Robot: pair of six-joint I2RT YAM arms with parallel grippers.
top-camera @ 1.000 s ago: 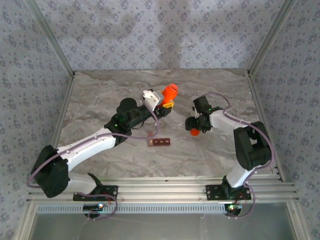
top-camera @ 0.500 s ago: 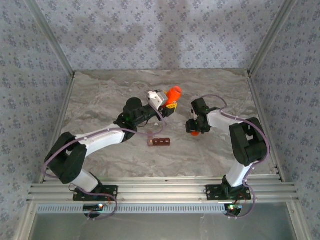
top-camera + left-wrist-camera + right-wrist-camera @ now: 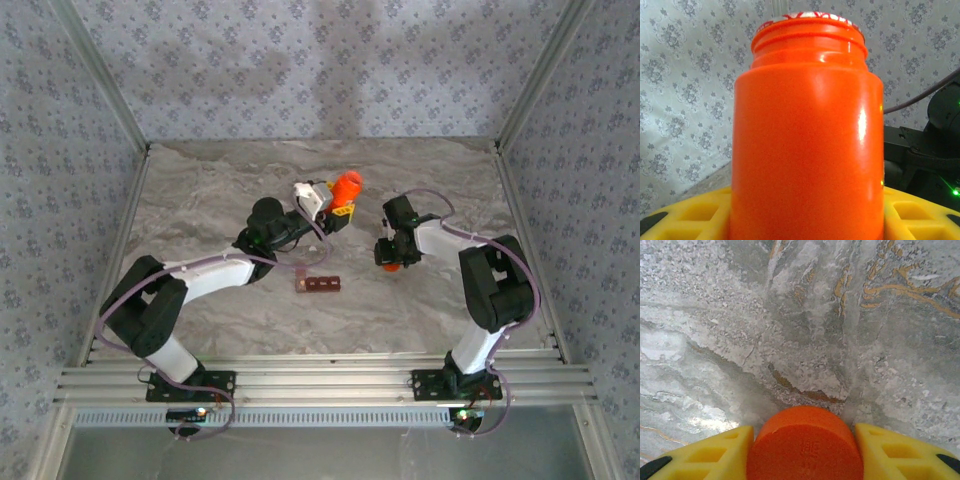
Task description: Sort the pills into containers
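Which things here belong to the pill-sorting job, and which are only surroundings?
Job: glossy orange plastic pill bottle, uncapped, in the left gripper; round orange cap in the right gripper; dark red-brown strip of four square cells.
Surroundings: grey marbled table top; patterned wall panels; aluminium frame rails.

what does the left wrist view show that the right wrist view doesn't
Left wrist view: an uncapped orange bottle seen from the side, a patterned wall behind it, and the other arm's dark body with a cable. Right wrist view: an orange cap seen from above, over the marble table. Both: yellow fingers hugging an orange thing, left fingers on the bottle, right fingers on the cap.
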